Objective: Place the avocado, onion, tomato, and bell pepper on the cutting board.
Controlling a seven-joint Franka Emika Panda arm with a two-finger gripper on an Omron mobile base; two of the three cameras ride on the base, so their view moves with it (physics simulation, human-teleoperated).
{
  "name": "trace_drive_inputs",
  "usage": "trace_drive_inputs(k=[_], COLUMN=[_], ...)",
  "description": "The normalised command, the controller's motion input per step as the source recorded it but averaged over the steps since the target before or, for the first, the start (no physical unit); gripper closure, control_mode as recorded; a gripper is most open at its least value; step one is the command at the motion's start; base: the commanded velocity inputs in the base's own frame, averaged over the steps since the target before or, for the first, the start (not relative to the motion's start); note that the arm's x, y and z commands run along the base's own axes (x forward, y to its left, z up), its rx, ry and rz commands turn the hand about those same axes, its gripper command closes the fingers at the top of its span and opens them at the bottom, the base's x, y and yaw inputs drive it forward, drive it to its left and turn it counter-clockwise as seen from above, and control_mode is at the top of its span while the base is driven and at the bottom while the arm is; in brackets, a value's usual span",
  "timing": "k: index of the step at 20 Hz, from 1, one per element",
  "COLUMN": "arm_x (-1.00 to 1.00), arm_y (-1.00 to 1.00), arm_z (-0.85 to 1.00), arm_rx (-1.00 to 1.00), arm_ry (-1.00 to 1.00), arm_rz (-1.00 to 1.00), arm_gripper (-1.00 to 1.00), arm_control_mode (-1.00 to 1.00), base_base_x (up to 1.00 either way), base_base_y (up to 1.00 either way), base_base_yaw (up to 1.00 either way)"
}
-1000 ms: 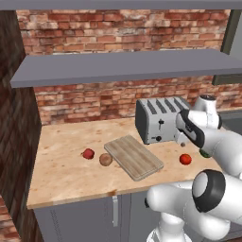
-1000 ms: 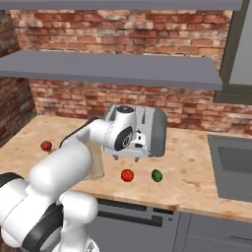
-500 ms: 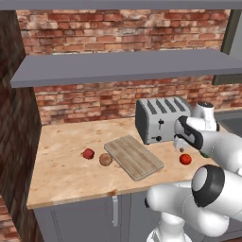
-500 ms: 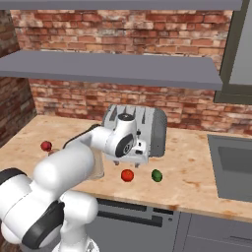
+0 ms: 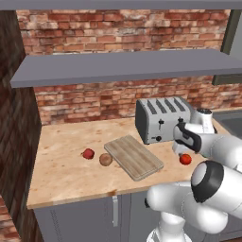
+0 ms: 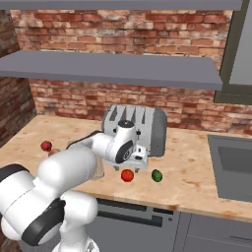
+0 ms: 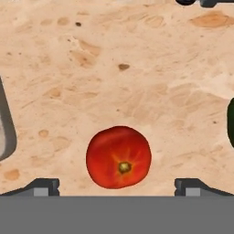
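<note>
My hand (image 7: 117, 186) hangs over the speckled beige stone tabletop (image 7: 114, 68), fingers spread as wide as they go, nothing between them. In the hand view the smooth bright orange-red ball of a tomato (image 7: 119, 157) sits at 6 o'clock, between my two dark fingertips (image 7: 43, 186) but not touching either. A sliver of the dark green oval avocado (image 7: 231, 121) shows at 3 o'clock.

From the right base view, my hand (image 6: 138, 164) hovers in front of the silver four-slot toaster (image 6: 147, 123), the tomato (image 6: 127, 175) just below it and the avocado (image 6: 156, 175) just beside the tomato at its 3 o'clock.

From the left base view, the flat light wooden plank-striped cutting board (image 5: 133, 156) lies bare at centre. The tan-brown round onion (image 5: 105, 159) sits just off its 9 o'clock edge, possibly touching; hard to tell. The darker red lumpy bell pepper (image 5: 88, 153) is near the onion, at its 10 o'clock. The tomato (image 5: 185, 159) rests apart from the board, at its 3 o'clock.
</note>
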Motion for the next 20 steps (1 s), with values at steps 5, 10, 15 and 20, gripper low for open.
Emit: trace_drive_inputs(k=[5, 10, 15, 20], arm_x=[0.01, 0.0, 0.0, 0.0], arm_y=[0.0, 0.0, 0.0, 0.0], arm_z=[-0.23, -0.2, -0.21, -0.22], arm_rx=[0.0, 0.0, 0.0, 0.0], arm_ry=[0.01, 0.01, 0.01, 0.01], arm_rz=[0.0, 0.0, 0.0, 0.0], arm_gripper=[-1.0, -1.0, -1.0, 1.0], arm_control_mode=[-1.0, -1.0, -1.0, -1.0], base_base_x=[0.0, 0.0, 0.0, 0.0], base_base_y=[0.0, 0.0, 0.0, 0.0], base_base_yaw=[0.0, 0.0, 0.0, 0.0])
